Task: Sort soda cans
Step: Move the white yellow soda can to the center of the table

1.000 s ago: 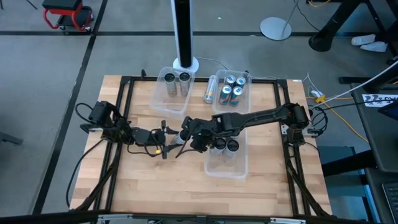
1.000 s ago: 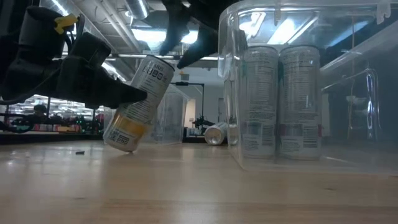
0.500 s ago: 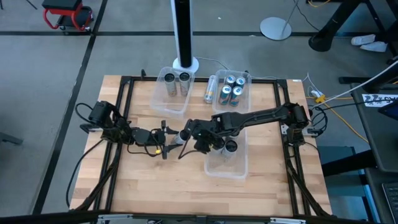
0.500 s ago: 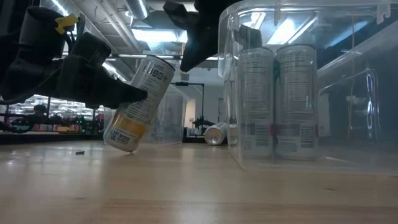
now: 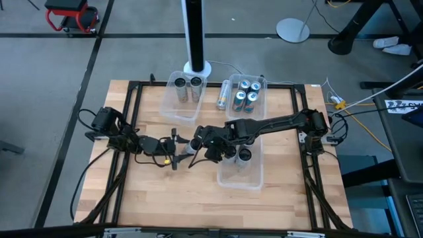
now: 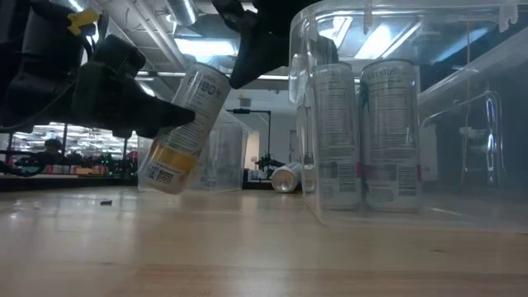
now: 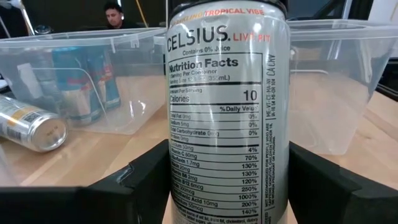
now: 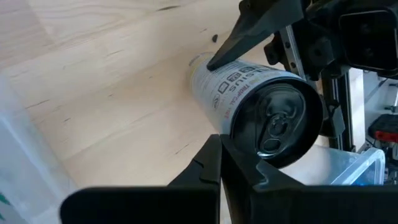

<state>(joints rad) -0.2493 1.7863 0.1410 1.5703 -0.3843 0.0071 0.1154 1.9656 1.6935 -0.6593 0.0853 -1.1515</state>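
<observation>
A silver soda can with a yellow band hangs tilted near the table's middle, with my left gripper shut on it. It fills the left wrist view. My right gripper stands shut just above and beside the can's dark top, reaching in from the table's right. More silver cans stand upright in the clear near bin. My left gripper pinches the can's wall about mid-height between its two fingers, one on each side. The fingers come in level from the table's left. The can leans with its top toward the table's right, its bottom end just above the wood. My right gripper has its shut fingertips beside the can's top rim; I cannot tell whether they touch it.
At the far edge stand two clear bins: the left one holds two cans, the right one several blue-and-silver cans. One can lies on its side between them. Bare wood lies toward the near edge.
My right gripper has shut its fingers and edged closer to the can's top. The can in my left gripper has risen a little, so its bottom end now hangs clear of the table.
</observation>
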